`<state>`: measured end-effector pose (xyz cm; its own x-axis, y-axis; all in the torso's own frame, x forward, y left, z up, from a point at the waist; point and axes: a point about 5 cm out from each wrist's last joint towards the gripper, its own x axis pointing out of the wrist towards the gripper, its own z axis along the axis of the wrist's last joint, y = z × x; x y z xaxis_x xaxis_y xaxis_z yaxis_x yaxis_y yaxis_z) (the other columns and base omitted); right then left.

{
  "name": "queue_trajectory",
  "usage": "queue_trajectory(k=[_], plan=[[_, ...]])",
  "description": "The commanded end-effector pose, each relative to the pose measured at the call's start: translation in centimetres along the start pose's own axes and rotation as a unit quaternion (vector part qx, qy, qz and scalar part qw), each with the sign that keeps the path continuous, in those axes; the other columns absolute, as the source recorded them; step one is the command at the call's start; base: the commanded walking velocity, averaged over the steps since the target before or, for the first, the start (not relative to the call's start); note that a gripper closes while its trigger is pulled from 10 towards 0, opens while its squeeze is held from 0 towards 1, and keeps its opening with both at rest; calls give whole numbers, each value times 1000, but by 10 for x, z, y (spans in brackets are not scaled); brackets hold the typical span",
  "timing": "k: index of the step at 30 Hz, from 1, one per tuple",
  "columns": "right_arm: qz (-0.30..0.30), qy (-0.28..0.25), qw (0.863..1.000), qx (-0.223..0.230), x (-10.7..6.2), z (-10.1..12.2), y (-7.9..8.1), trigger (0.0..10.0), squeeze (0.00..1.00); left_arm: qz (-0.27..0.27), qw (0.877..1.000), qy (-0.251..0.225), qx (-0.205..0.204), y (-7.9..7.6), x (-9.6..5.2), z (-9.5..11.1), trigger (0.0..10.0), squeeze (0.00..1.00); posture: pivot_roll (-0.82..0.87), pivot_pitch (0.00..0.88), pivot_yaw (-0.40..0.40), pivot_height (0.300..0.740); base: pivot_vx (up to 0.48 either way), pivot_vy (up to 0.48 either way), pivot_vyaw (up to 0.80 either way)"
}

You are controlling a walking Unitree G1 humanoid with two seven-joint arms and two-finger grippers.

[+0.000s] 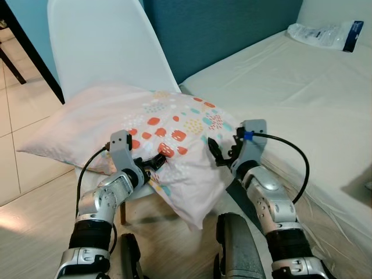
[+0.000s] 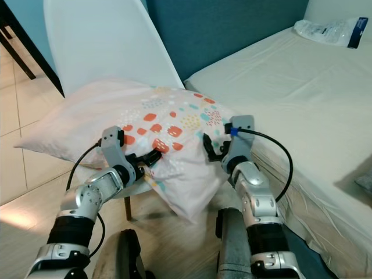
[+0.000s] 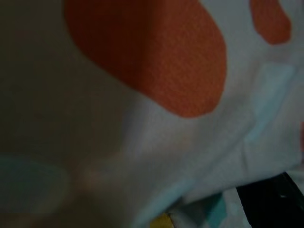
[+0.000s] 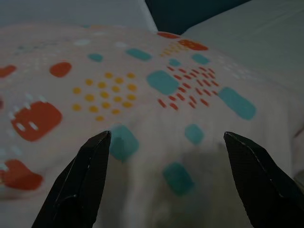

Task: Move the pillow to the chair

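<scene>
A: Pillow (image 1: 151, 125) — location?

B: Lying on the seat of the white chair (image 1: 110, 40), pale pink cover printed with orange, teal and yellow patches. Its near corner overhangs the front of the seat and droops toward the floor (image 1: 29, 226); its left end sticks out past the seat's side.

A: Left gripper (image 1: 156, 161) — state?

B: Black fingers laid against the pillow's front face, at the orange patches. Whether they pinch fabric or merely touch it, I cannot tell; the left wrist view is pressed up to the cover, blurred, with one dark finger edge at a corner.

A: Right gripper (image 4: 166, 175) — state?

B: Spread wide. In the right wrist view both black fingertips (image 4: 83, 183) stand far apart, with the patterned cover between and beyond them. From the head views it sits at the pillow's right edge, just beside the fabric, holding nothing.

A: Surroundings?

B: Bed (image 1: 279, 99) with a cream sheet on the right, close beside the chair. Clear plastic packet (image 1: 325, 34) with a dark blue label, far corner of the bed. Teal wall (image 1: 221, 29) behind. Light tiled floor. Dark furniture leg (image 1: 29, 49), upper left.
</scene>
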<state>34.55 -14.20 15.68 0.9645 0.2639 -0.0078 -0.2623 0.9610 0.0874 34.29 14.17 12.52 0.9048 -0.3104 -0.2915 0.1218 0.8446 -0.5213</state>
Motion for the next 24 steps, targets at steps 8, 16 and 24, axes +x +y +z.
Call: queue_trajectory(k=[8, 16, 24], plan=[[8, 8, 1000, 2, -1, -3, 6, 10000, 1000, 76, 996, -40, -15, 26, -21, 22, 10000, 1000, -100, 195, 93, 571, 0, 0, 0], [20, 9, 1000, 0, -2, -4, 12, 10000, 0, 206, 977, -57, 28, 52, -42, 35, 10000, 1000, -89, 190, 96, 571, 0, 0, 0], [24, 4, 1000, -2, 0, -2, 13, 10000, 0, 250, 961, -109, -38, 57, -53, 39, 10000, 0, -87, 186, 95, 571, 0, 0, 0]])
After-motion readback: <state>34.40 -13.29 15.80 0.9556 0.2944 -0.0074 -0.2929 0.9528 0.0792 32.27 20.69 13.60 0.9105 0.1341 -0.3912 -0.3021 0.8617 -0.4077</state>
